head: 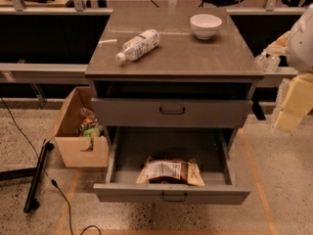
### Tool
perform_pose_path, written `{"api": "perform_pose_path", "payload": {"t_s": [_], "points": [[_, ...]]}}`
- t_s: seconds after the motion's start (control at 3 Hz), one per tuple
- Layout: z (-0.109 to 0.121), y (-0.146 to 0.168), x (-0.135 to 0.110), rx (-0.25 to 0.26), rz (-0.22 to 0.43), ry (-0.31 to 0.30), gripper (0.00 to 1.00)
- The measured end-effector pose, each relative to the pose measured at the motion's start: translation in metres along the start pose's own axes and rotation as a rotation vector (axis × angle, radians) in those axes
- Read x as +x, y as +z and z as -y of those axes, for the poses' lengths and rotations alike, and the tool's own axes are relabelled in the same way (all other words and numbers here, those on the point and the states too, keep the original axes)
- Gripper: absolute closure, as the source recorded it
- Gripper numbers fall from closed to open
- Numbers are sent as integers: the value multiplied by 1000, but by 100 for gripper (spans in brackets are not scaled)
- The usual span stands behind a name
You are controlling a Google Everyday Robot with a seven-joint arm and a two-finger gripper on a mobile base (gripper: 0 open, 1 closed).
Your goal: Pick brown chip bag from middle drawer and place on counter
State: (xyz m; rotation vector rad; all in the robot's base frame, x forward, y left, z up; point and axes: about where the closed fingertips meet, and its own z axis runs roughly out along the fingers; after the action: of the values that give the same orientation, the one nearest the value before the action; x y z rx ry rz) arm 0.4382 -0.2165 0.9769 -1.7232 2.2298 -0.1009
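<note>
The brown chip bag [170, 171] lies flat in the open middle drawer [172, 194], near its front wall, white printed panel facing up. The drawer is pulled well out at the bottom of the grey cabinet. The counter [176, 53] is the cabinet's grey-brown top. My gripper [292, 106] hangs at the right edge of the view, beside the cabinet at about the height of the upper drawer, well to the right of and above the bag. It holds nothing that I can see.
A clear plastic bottle with a white label [139, 45] lies on the counter's left part. A white bowl [205, 25] stands at the back right. The upper drawer front [171, 112] is shut. An open cardboard box [80, 131] and cables [36, 175] lie on the floor to the left.
</note>
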Motion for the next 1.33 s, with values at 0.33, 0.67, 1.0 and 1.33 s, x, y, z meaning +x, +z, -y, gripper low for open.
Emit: {"api": "perform_pose_path", "payload": {"t_s": [0.33,0.67,1.0,1.33], "points": [[0,0,0,0,0,0,0],[0,15,-1,23,35,14,0],[-21,74,1,-12,136,36,0],[-33,135,2,-32,267,32,0]]}}
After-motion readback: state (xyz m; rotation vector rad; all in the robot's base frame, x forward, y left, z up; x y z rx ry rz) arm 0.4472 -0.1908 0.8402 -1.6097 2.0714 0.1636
